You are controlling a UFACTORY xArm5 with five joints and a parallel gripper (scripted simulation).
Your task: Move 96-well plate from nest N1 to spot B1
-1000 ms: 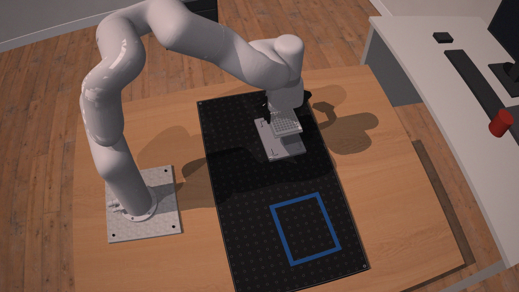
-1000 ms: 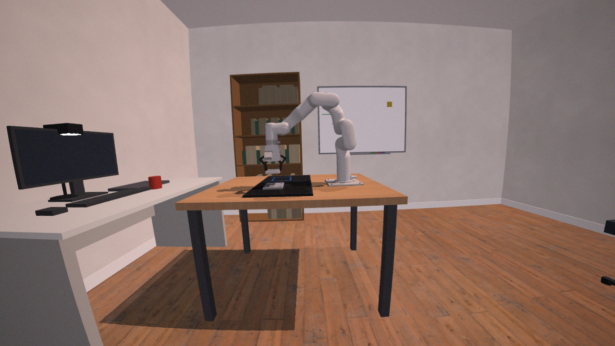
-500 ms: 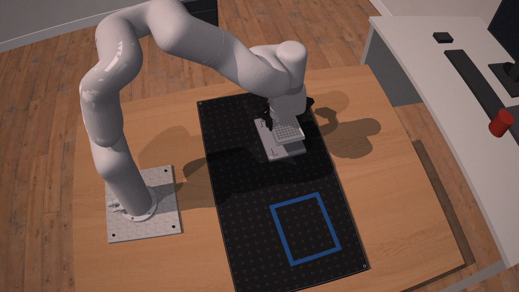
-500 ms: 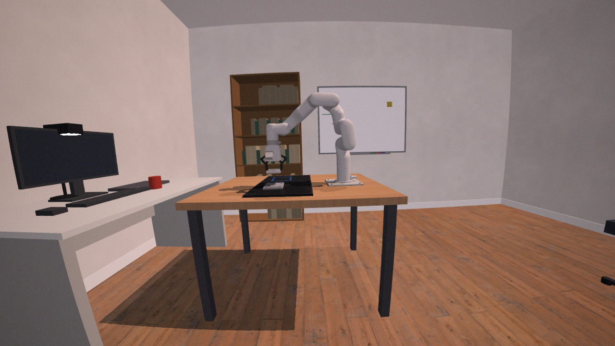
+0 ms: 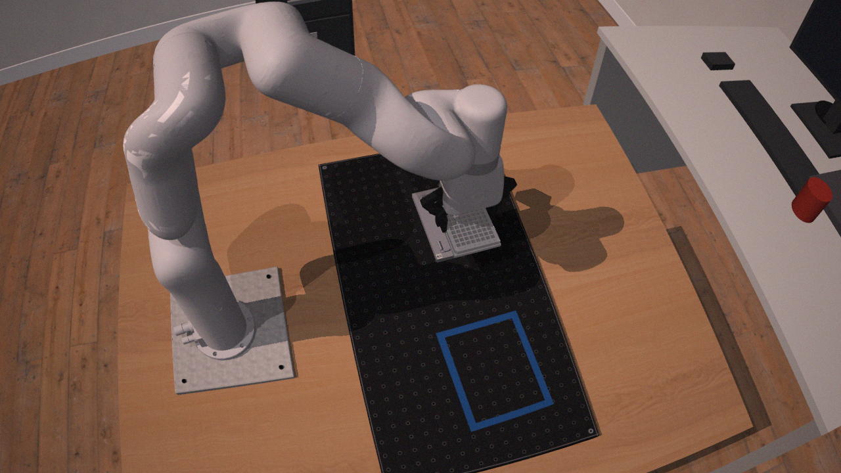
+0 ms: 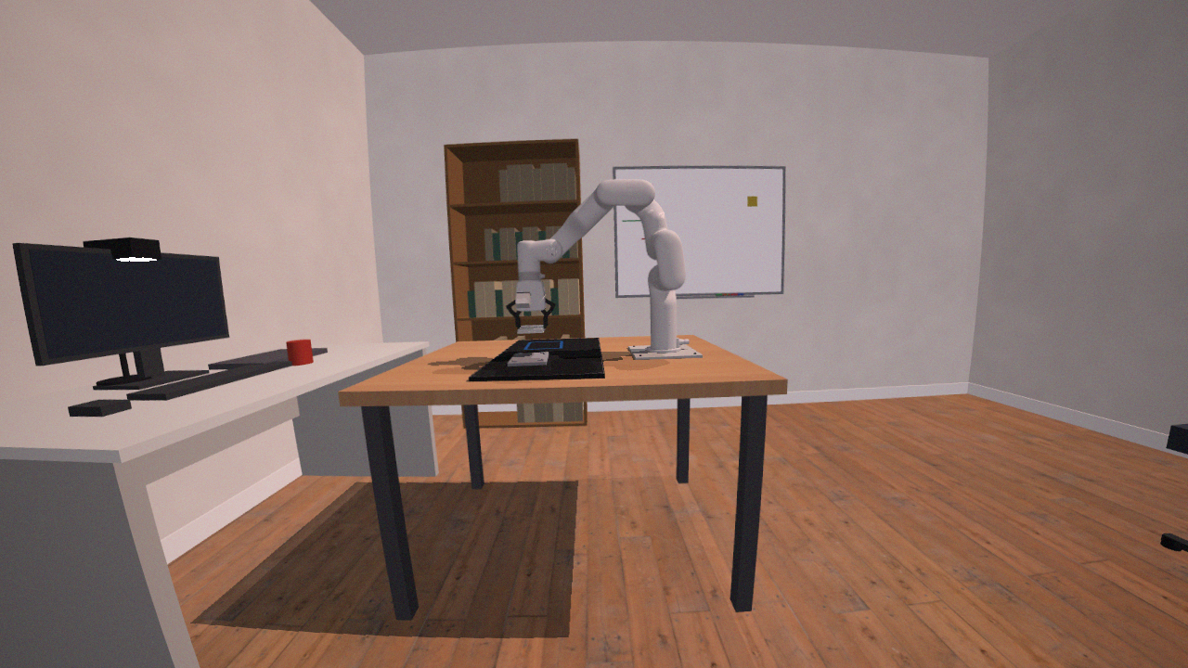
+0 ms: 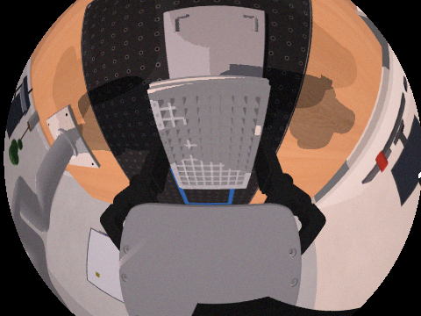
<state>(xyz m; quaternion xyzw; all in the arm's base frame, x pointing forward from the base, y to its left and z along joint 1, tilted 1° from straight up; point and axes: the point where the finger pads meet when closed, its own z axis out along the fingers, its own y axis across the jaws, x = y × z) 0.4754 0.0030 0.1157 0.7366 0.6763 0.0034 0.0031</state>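
Right now my pincer point(image 5: 470, 200) is clamped across the 96-well plate point(image 5: 473, 233), which hangs in it above the plate nest point(image 5: 431, 235), lifted free of it. Ahead of my pincer on the black deck point(image 5: 376, 247) lies the blue taped outline point(image 5: 448, 353), well apart. To carry it well, I judge I should keep the plate level, travel high enough to pass over the nest's edges, and line its long sides with the outline's long sides before lowering to the counter point(image 5: 646, 282).

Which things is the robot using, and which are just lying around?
Using: gripper, plate it holds, nest, blue outline, deck.

Lying around: red cup, keyboard, monitor, bookshelf, whiteboard.
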